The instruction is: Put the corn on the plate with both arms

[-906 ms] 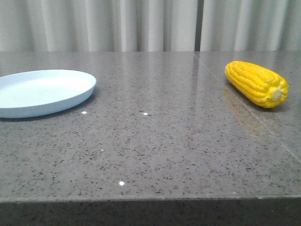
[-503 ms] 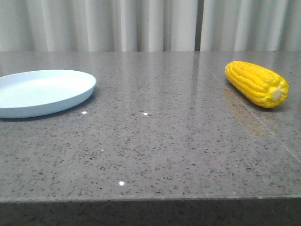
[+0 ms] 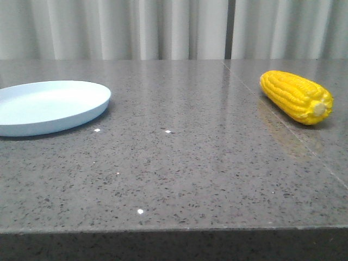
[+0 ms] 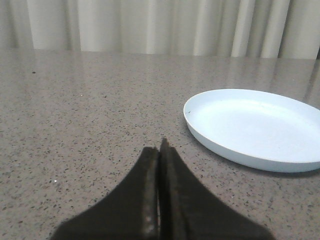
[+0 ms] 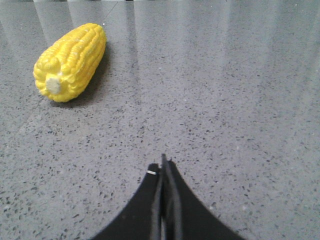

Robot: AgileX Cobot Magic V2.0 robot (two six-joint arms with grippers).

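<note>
The yellow corn lies on the grey table at the right, its pale stub end toward the camera. It also shows in the right wrist view, ahead of and to one side of my right gripper, which is shut and empty. The pale blue plate sits empty at the left. In the left wrist view the plate lies ahead and to one side of my left gripper, which is shut and empty. Neither arm shows in the front view.
The speckled grey stone table has a seam line running past the corn. Pale curtains hang behind the table's far edge. The table's front edge is near the camera.
</note>
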